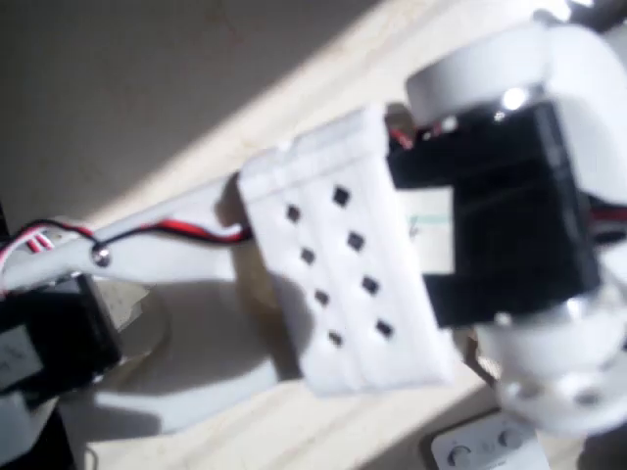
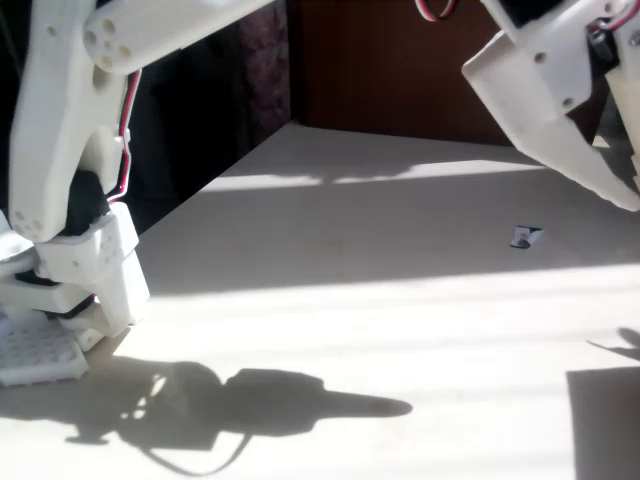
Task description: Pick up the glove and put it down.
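Note:
The glove is out of view in both views. In the fixed view my white gripper [image 2: 624, 190] hangs at the upper right, well above the sunlit table [image 2: 400, 320]. One long finger [image 2: 560, 130] points down and to the right, and a second white part sits at the picture's right edge. Nothing shows between them, and the edge cuts off the gap, so I cannot tell how the jaws stand. In the overhead view the white arm [image 1: 343, 264] with its black servo [image 1: 509, 225] blocks most of the table.
A white plastic device with round buttons [image 1: 485, 448] lies at the bottom right of the overhead view. A small white-and-dark scrap [image 2: 525, 237] lies on the table. The arm's base [image 2: 70, 260] stands at the left. A dark wall [image 2: 400, 70] lies behind the table's far edge.

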`<move>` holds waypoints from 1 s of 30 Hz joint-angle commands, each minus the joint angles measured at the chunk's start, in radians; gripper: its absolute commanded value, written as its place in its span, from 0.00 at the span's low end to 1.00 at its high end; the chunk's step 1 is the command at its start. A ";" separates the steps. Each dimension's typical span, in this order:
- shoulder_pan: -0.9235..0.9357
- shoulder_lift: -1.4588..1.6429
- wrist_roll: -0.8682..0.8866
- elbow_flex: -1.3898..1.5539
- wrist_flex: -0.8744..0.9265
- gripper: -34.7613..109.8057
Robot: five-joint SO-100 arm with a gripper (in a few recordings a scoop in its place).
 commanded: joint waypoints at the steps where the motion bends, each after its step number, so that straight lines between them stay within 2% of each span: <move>1: 0.026 0.232 0.003 0.155 -0.011 0.24; 9: 0.098 0.676 0.005 0.732 -0.018 0.24; 20: 0.104 0.974 0.005 1.229 -0.365 0.24; 30: 0.103 1.284 0.005 1.634 -0.394 0.24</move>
